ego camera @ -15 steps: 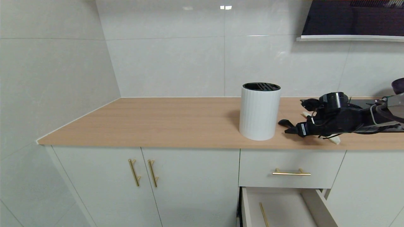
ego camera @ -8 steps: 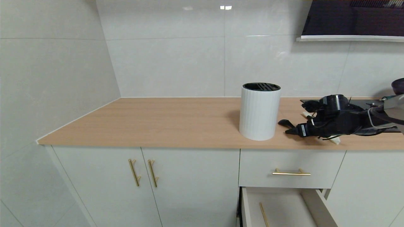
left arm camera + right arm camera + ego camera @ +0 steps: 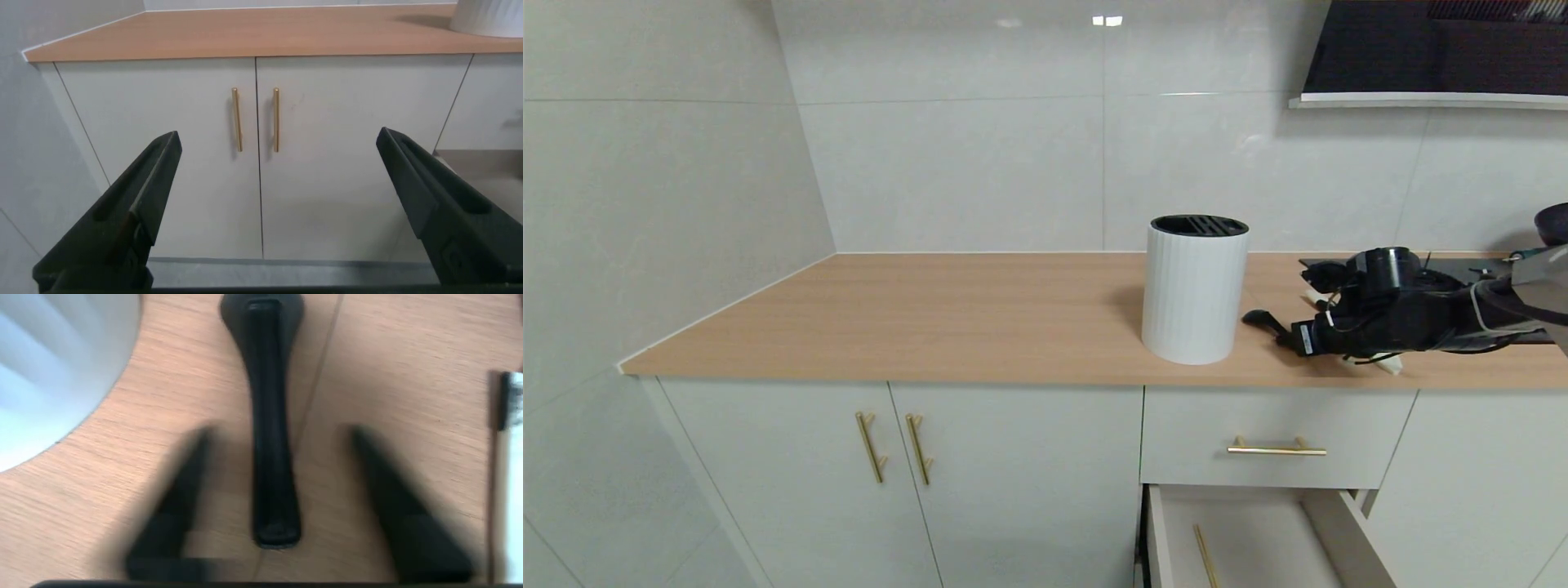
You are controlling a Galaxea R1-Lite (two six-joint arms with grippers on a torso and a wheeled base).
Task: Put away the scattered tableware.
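Note:
A black utensil handle [image 3: 265, 416] lies flat on the wooden counter [image 3: 980, 318], just right of a white ribbed holder [image 3: 1194, 290] with a black slotted top. My right gripper [image 3: 278, 514] hovers low over the handle, closing, with one finger on each side and neither touching it. In the head view the right gripper [image 3: 1290, 335] sits right of the holder, and the handle's rounded end [image 3: 1256, 317] pokes out beyond it. My left gripper [image 3: 278, 212] is open and holds nothing, down in front of the cabinet doors [image 3: 261, 163].
A pale utensil [image 3: 1388, 363] lies under my right arm near the counter's front edge. A dark cooktop [image 3: 1462, 265] is at the far right. Below the counter a drawer [image 3: 1241, 539] stands open with a thin gold stick [image 3: 1205, 555] inside.
My right gripper has dropped slightly and drawn a little to the right along the black handle. The holder and the handle have not moved.

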